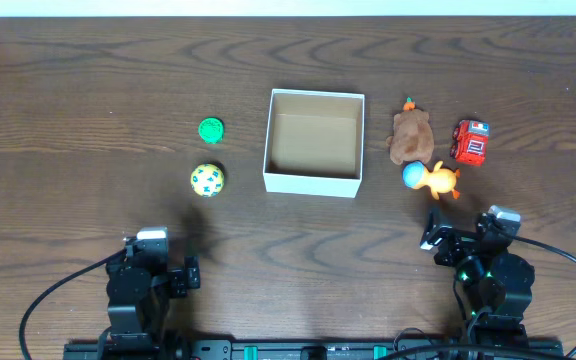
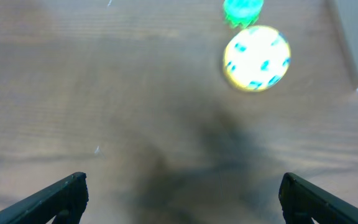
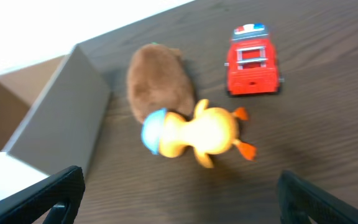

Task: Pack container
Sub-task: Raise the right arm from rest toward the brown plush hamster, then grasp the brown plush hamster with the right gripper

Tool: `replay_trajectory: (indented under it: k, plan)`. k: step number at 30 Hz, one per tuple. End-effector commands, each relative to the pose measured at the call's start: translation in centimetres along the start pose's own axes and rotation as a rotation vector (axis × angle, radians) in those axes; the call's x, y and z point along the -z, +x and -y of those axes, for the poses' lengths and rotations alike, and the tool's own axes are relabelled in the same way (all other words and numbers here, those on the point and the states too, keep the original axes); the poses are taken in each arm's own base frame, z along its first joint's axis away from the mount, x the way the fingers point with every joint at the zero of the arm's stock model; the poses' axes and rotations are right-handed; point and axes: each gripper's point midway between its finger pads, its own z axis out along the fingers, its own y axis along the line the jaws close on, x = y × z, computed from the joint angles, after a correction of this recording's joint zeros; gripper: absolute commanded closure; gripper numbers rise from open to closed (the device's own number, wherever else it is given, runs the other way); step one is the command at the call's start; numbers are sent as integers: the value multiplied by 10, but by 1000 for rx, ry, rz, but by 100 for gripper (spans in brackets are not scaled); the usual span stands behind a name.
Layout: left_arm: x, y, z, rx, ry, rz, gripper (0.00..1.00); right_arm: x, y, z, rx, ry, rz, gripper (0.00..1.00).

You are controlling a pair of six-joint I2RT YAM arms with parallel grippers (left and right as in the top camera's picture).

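Overhead, the square white cardboard box with a tan inside (image 1: 314,183) sits mid-table, between a yellow spotted ball (image 1: 207,180), beside a small green piece (image 1: 210,129) that may be a lid, and a brown plush toy (image 1: 410,137). The left gripper (image 2: 182,190) and the right gripper (image 3: 179,190) both gape wide, holding nothing.

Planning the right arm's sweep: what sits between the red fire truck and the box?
A brown plush toy lies between the fire truck and the container, clear in the overhead view; the orange duck sits off that line, nearer the robot.
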Motion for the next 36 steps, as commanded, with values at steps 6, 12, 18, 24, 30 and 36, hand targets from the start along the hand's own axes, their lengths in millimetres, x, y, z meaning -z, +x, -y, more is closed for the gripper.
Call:
replay_trajectory:
  k: [6,12,18,24,30,36]
  plan:
    - [18,-56,32,47,201,199,2,10,-42,-29,56,-69,7,1]
    - [24,-80,30,82,201,167,2,2,-102,-48,68,-38,-69,1]
    - [23,-130,29,89,200,48,2,-38,-148,-60,132,3,-231,1]
    - [0,-176,27,88,187,-143,2,-80,-159,-55,166,66,-443,1]
    - [-44,-184,12,110,145,-338,2,-116,-130,-65,101,-36,-601,1]
    - [-80,-153,-12,173,91,-479,2,-153,-113,-64,110,-80,-612,1]
